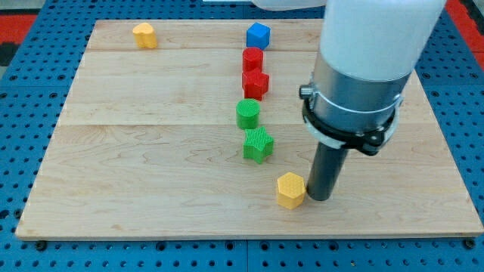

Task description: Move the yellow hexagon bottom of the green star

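- The table point(151, 151) is a pale wooden board filling most of the view; every place below is given relative to the green star point(258, 144) near its middle.
- The arm, a white and grey column, comes down to the view's right of the green star and narrows to a dark rod; my tip point(319, 198) rests on the table below and to the right of the star.
- There is no hand on this rig, only the rod, so nothing is clenched, released or grasped.
- A line of blocks runs straight up from the green star: a green cylinder point(247, 113) just above it, then a red block point(255, 84) of unclear shape, a red cylinder point(252, 58), and a blue cube point(258, 35) farthest up.
- The yellow hexagon point(290, 189) lies below the green star and a little to its right, near but not touching it.
- My tip stands just beside the hexagon's right side, touching it or nearly so. A push toward the view's left looks like what would bring the hexagon squarely under the star.
- The hexagon is about as wide as long, so no long axis or pointing direction can be made out.
- A second yellow block point(144, 35) sits well apart, far up and to the left of the star.
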You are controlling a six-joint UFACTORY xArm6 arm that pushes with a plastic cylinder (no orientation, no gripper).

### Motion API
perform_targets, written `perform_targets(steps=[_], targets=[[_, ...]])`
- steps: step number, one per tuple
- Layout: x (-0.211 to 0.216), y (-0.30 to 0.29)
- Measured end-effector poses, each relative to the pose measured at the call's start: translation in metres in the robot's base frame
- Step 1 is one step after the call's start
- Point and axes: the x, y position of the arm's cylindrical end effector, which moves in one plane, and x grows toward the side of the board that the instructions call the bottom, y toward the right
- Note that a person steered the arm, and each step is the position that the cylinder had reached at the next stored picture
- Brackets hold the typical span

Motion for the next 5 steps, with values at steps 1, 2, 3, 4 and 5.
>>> perform_targets(steps=[1,2,3,4,5], targets=[[0.002,-0.001],[0.021,0.006],[0.021,-0.027],[0.025,-0.040],[0.014,-0.060]])
